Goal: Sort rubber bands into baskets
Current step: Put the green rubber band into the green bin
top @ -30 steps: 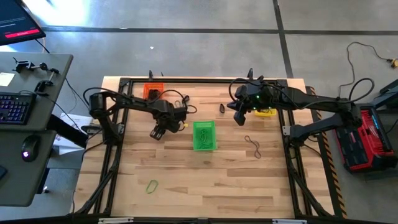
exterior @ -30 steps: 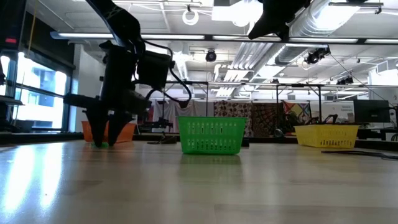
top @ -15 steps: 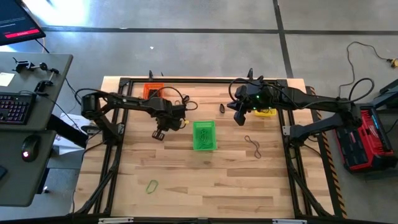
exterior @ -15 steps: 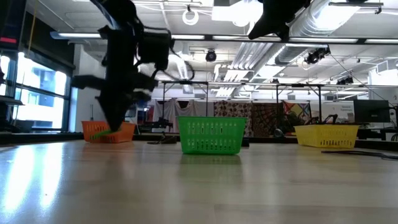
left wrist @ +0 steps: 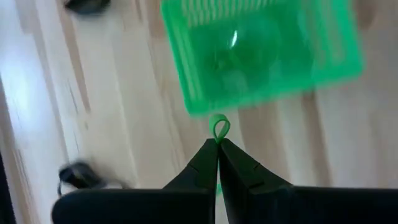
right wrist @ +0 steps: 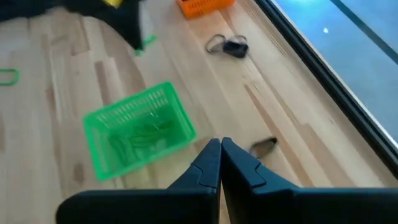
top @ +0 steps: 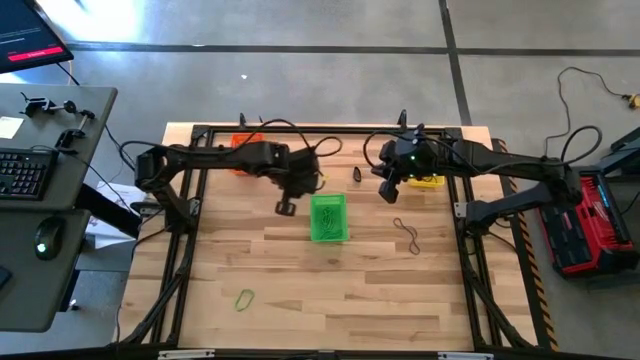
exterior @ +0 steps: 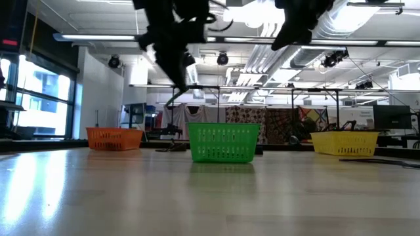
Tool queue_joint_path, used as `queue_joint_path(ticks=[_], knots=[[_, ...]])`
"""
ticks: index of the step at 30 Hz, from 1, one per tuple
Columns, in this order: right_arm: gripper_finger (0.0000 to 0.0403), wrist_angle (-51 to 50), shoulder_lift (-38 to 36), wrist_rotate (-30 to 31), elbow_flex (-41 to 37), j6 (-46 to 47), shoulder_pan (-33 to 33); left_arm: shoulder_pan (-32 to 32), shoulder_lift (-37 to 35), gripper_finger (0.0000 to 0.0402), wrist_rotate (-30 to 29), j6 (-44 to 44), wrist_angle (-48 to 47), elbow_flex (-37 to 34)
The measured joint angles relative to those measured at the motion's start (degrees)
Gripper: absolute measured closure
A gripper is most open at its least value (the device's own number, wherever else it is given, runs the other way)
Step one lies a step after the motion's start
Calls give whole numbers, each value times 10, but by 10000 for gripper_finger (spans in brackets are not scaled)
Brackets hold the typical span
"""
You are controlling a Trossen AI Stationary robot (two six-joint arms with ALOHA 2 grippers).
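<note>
The left gripper [left wrist: 217, 142] has its fingers pinched shut on a green band [left wrist: 219, 129], a small thin loop poking out past the tips, and it hangs above the surface [top: 330, 280] just left of the green basket [top: 328, 218], which sits mid-table. To do this step well, I judge the arm should carry the loop right until it is squarely over the basket's open top, lower it a little, and only then part the fingers, since so light a band could cling to a tip or flick over the rim. The basket already holds several green loops. The orange basket [top: 243, 142] stands at the far left, the yellow basket [top: 429, 181] at the far right. Another green band [top: 244, 298] lies near left, a dark band [top: 407, 235] right of the green basket, and a dark bundle [top: 357, 174] far centre. The right gripper [right wrist: 220, 151] waits with fingers shut, holding nothing, above the surface just left of the yellow basket.
</note>
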Motion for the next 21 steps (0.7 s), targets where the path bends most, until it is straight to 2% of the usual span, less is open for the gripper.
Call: queue_joint_path(ticks=[11, 21], knots=[[403, -18, -52, -39, 0, -64, -82, -51, 123, 401, 24, -99, 0, 158], [403, -71, -70, -83, 0, -110, -128, -75, 209, 401, 54, -123, -3, 181]])
